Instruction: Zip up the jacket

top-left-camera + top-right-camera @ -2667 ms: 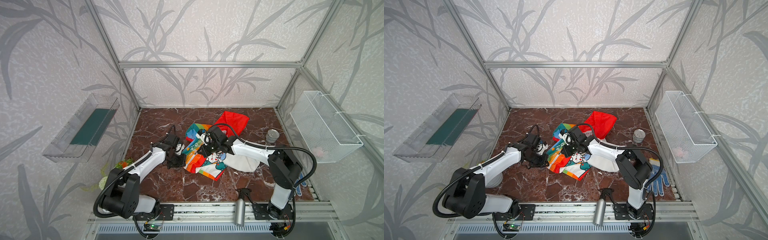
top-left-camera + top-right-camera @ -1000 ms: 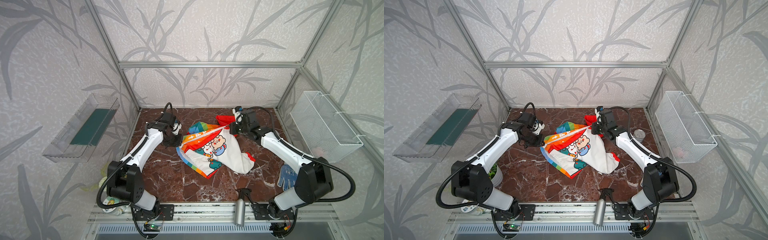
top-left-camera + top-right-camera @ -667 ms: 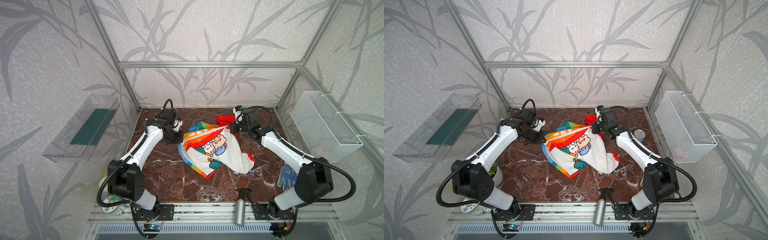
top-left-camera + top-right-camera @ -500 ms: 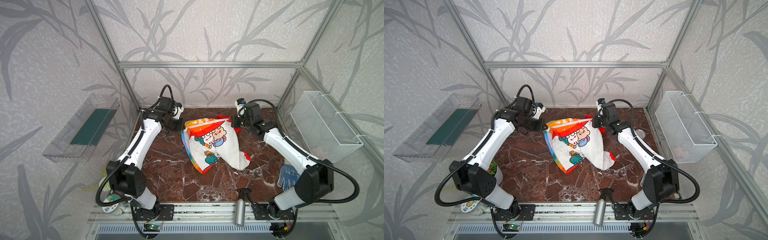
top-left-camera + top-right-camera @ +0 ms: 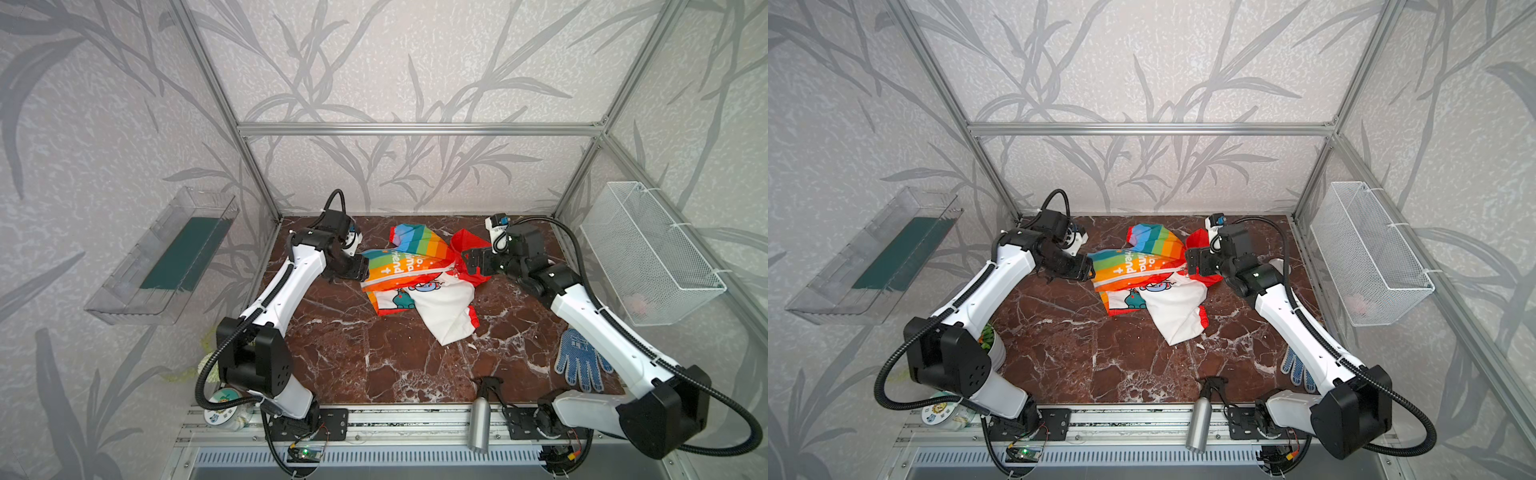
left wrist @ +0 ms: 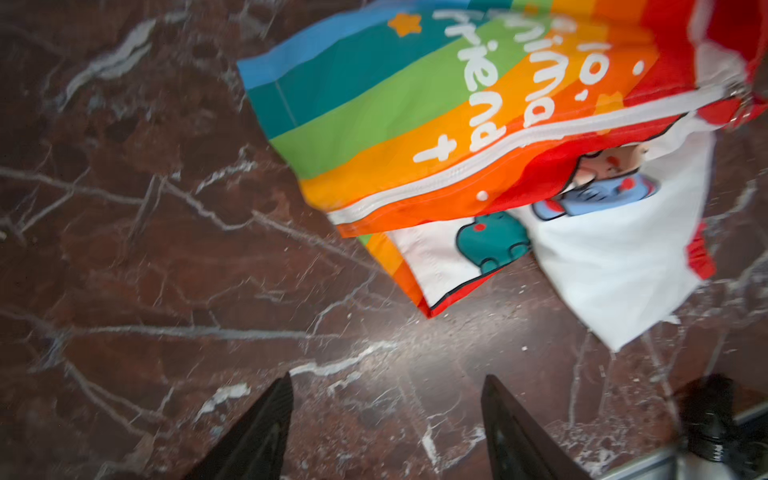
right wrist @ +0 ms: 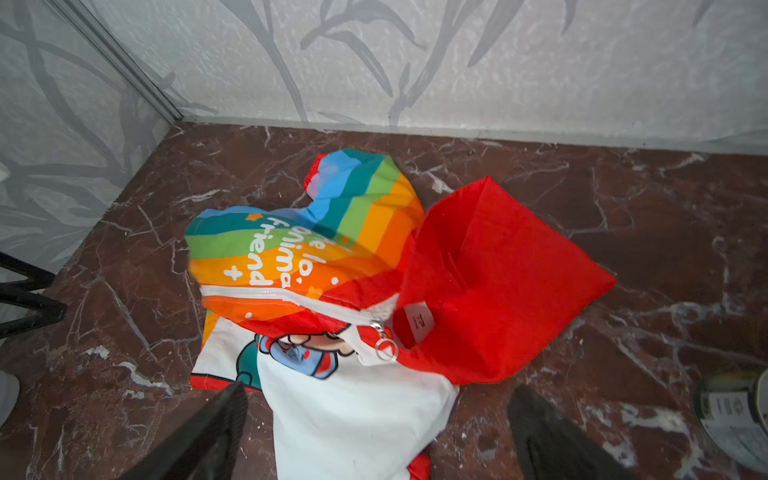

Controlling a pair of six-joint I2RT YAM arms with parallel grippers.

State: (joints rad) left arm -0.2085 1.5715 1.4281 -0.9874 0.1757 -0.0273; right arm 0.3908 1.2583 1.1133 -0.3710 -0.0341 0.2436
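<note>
Jacket (image 5: 419, 270) lies rear-centre on the surface (image 5: 374, 365), between the arms. We find left end effector (image 6: 386, 399) and right end effector (image 7: 378, 388) spread and empty. Zip pull (image 7: 384, 343) sits at the hood (image 7: 498, 270); we judge zipping complete, withdrawal next.

Jacket (image 6: 478, 145) lettering blurred, glove (image 5: 1298, 372) partly hidden, possibly a can (image 7: 731, 415) cropped

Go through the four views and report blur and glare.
Left wrist view: the jacket is smeared, its lettering streaked, and the marble floor is soft with a pale sheen. Right wrist view: the zip pull and red hood are crisp; only the striped edge blurs. Both top views: sharp, evenly lit, soft shadows, no glare on the jacket.
</note>
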